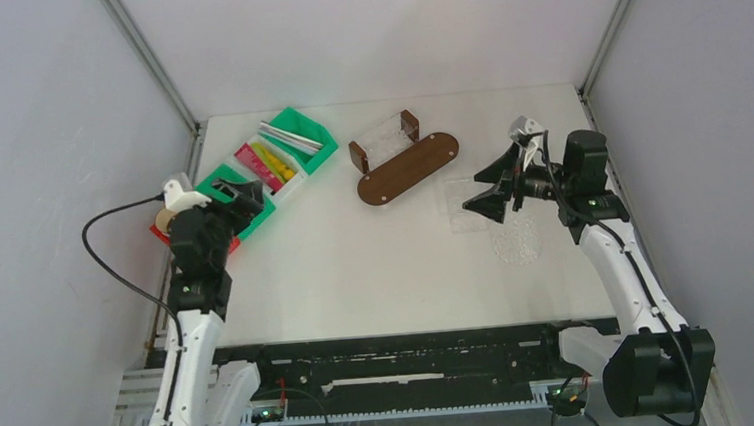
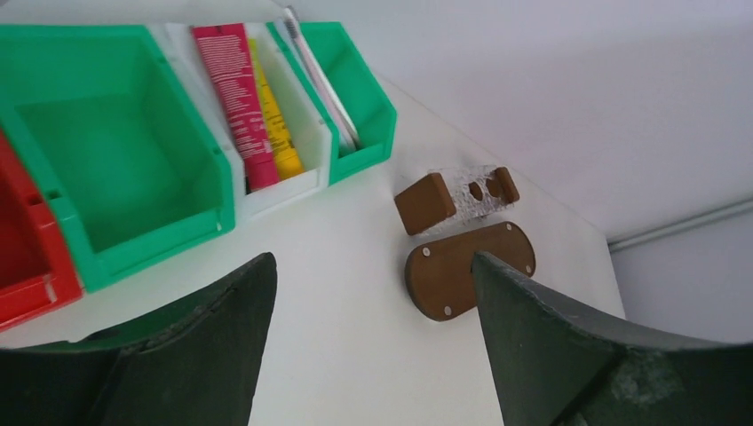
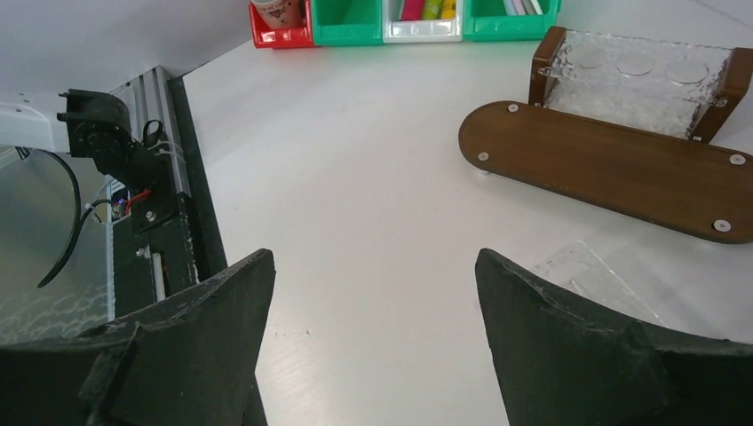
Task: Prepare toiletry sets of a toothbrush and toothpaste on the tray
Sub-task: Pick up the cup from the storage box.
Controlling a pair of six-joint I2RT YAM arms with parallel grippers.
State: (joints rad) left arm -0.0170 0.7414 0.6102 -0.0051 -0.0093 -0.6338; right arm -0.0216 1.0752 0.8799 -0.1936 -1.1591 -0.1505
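Observation:
A brown oval tray (image 1: 408,168) lies at the table's middle back with a clear holder (image 1: 385,137) behind it. Bins stand at the left. A white bin holds red-pink and yellow tubes (image 1: 267,165) (image 2: 238,98). The far green bin holds white toothbrushes (image 1: 293,137) (image 2: 320,80). A red bin holds a cup (image 1: 165,221) (image 3: 280,11). My left gripper (image 1: 241,195) (image 2: 373,275) is open and empty, above the near green bin. My right gripper (image 1: 485,187) (image 3: 373,266) is open and empty, right of the tray (image 3: 604,164). The tray also shows in the left wrist view (image 2: 462,266).
An empty green bin (image 2: 115,142) sits between the red bin (image 2: 22,257) and the white bin. Clear plastic pieces (image 1: 513,239) (image 3: 595,280) lie on the table under and in front of my right gripper. Walls close in on both sides.

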